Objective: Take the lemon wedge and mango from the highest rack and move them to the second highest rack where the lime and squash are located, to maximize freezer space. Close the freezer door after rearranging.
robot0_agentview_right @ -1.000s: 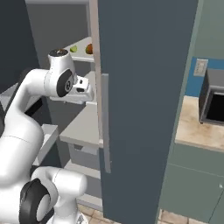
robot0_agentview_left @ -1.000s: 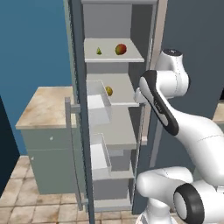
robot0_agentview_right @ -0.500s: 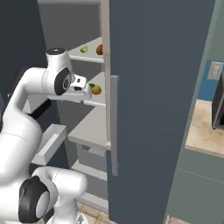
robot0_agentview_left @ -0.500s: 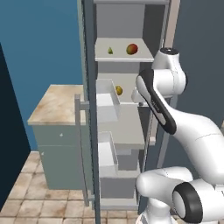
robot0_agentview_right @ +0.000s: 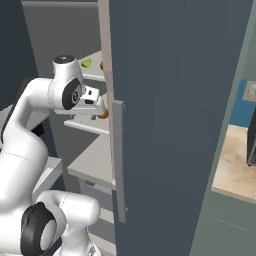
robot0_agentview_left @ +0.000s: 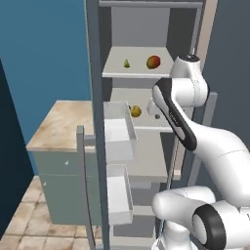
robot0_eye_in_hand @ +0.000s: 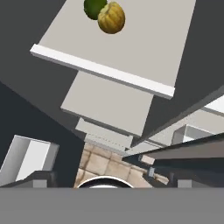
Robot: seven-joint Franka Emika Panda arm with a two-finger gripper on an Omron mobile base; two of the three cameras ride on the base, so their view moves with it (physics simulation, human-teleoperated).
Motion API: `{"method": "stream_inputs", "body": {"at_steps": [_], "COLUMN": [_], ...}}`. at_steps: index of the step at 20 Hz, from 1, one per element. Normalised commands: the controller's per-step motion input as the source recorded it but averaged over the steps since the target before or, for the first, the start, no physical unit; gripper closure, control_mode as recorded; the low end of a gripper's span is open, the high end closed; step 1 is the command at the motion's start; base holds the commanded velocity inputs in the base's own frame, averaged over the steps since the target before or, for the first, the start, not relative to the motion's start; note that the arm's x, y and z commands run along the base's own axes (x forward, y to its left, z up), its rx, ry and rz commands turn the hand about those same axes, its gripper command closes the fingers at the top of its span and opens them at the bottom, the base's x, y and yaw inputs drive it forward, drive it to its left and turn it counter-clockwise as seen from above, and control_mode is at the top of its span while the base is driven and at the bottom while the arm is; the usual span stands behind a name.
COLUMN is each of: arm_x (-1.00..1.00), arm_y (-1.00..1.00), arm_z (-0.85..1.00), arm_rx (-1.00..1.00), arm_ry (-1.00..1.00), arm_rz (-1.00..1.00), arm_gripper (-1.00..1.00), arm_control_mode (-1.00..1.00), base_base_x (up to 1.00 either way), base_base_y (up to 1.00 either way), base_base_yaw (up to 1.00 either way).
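1. While the freezer door stands swung wide, with its clear bins facing the cabinet, the shelves are left reachable from the front.
2. On the highest rack the lemon wedge is seen at about 9 o'clock of the mango, the two near but apart; neither has been moved down yet.
3. On the second highest rack the squash lies touching or just beside the lime, which sits at its 11 o'clock in the hand view; in the left base view the lime is mostly hidden behind a door bin.
4. The gripper is held at the front edge of the second rack, level with the squash, jaws spread wide and nothing held.
5. Judged from this pose, the hand sits one shelf too low for the first pick; it is taken as being positioned at the cabinet mouth before a lift toward 12 o'clock.
6. Risk noted: the wedge is small and could be nudged rather than gripped.
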Motion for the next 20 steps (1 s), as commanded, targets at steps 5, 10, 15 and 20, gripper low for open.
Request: {"method": "stream_inputs", "body": {"at_steps": [5, 10, 15, 20], "arm_x": [0.0, 0.0, 0.02, -0.05], "arm_y": [0.0, 0.0, 0.04, 0.66], "arm_z": [0.0, 0.0, -0.06, -0.16], "arm_rx": [0.0, 0.0, 0.11, 0.01], "arm_ry": [0.0, 0.0, 0.0, 0.0], "arm_rz": [0.0, 0.0, 0.16, 0.01], "arm_gripper": [-1.0, -1.0, -1.0, -1.0], "arm_control_mode": [1.0, 1.0, -1.0, -1.0], "base_base_x": [0.3, 0.27, 0.04, 0.0], "base_base_y": [-0.1, 0.0, 0.0, 0.0], "base_base_yaw": [0.34, 0.36, 0.05, 0.0]}}
